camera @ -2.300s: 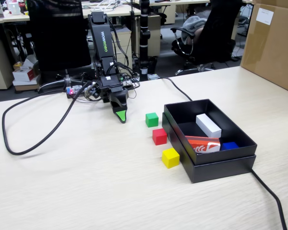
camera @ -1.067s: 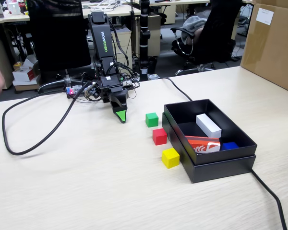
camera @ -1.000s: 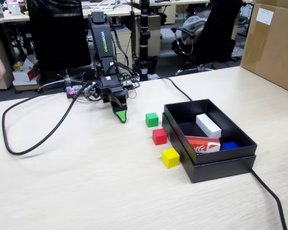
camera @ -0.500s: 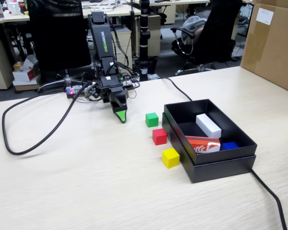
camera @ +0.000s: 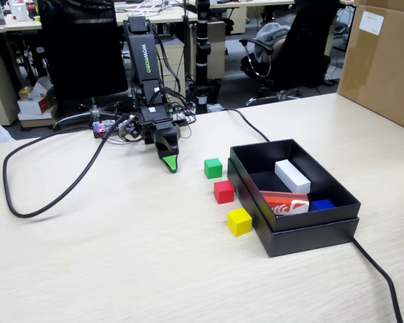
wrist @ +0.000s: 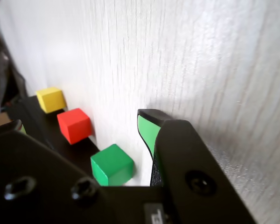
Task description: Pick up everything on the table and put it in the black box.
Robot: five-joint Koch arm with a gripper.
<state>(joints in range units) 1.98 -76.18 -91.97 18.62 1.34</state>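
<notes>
Claw: your gripper rests tip-down on the table, holding nothing. You cannot tell whether it is parted or closed, since only one green-faced tip shows clearly in either view.
Green cube: you find the green cube on the table to the right of the claw in the fixed view, nearest of the three, apart from it.
Red cube: the red cube sits just nearer the camera than the green one.
Yellow cube: the yellow cube is nearer still, closing the row.
Black box: the black box stands just right of the row and holds a white block, an orange-red packet and something blue.
Cable: a black cable loops on the left.
</notes>
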